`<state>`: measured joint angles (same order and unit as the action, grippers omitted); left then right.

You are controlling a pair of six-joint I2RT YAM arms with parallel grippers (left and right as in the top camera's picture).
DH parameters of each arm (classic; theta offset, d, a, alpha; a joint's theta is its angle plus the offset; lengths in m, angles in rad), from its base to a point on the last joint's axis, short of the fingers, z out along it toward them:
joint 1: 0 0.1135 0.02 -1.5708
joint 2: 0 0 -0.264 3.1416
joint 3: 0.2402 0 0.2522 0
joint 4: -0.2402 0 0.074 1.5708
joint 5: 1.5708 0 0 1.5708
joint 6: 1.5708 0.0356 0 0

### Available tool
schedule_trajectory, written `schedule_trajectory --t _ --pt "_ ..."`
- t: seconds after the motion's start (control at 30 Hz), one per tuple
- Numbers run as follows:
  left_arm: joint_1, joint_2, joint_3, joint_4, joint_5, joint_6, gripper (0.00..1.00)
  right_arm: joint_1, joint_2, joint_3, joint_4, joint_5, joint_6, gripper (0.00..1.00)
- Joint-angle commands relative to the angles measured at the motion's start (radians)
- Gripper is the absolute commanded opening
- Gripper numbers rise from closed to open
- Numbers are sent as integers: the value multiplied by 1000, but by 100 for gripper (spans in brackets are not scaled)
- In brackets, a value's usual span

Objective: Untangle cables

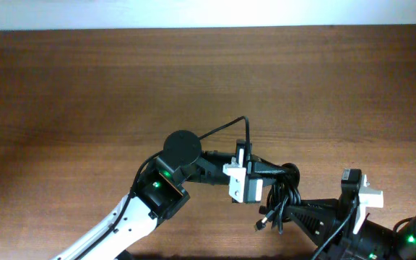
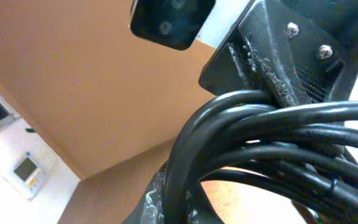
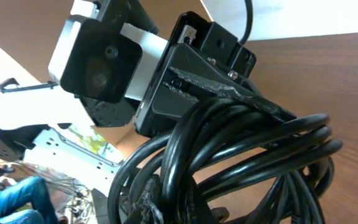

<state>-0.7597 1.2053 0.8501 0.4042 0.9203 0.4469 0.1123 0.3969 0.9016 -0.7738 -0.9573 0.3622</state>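
Both grippers on one cable bundle, over the bottom right of the table

So there's one tangled bundle of cables [image 1: 282, 193] held up in the air over the front part of the wooden table [image 1: 85, 87], wedged between the two arms. The left gripper [image 1: 287, 172] comes in from the left and is clamped down on the top of the coil. In the left wrist view one finger [image 2: 272, 68] presses right onto a thick bunch of black loops. The right gripper [image 1: 295, 209] comes in from the right and pokes into the lower strands, jaws closed, but I honestly can't tell if it's actually pinching a strand or just sitting among them. Count: two grippers, one bundle, and too many overlapping loops to count individual cords. A loose plug end [image 1: 261, 224] dangles out at the bundle's lower left.
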Motion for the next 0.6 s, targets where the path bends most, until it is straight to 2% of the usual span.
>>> schedule_trajectory --t 0.0,0.03,0.1,0.23,0.37,0.57 --pt "-26 -3 20 5 44 -223 0 5 5 0 -17 231 -53 4" --pt "-26 -3 20 -10 45 -274 0 5 5 0 -17 268 -74 4" --pt "-26 -3 20 -93 117 -278 0 5 5 0 -15 347 -75 4" --pt "-26 -3 20 -143 222 -278 0 5 5 0 -15 463 -78 4" --pt "-26 -3 20 -257 221 -278 0 5 5 0 -16 582 -78 4" --pt "-26 -3 20 -339 221 -305 0 5 5 0 -42 600 -78 4"
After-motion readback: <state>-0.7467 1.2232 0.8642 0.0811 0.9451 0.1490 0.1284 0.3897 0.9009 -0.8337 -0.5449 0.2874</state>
